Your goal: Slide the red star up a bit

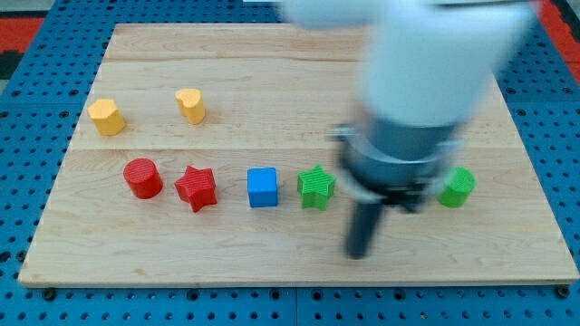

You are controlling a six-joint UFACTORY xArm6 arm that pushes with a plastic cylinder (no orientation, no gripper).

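Observation:
The red star (196,188) lies on the wooden board (290,81), left of centre in a row of blocks. A red cylinder (143,177) stands just to its left and a blue cube (263,187) to its right. My tip (360,254) is blurred and sits near the board's bottom edge, well to the right of the red star and below and right of the green star (316,187). It touches no block.
A yellow hexagon block (106,117) and a yellow heart block (191,105) sit at the upper left. A green cylinder (458,186) sits at the right, partly behind the arm body (417,81), which covers the upper right of the board.

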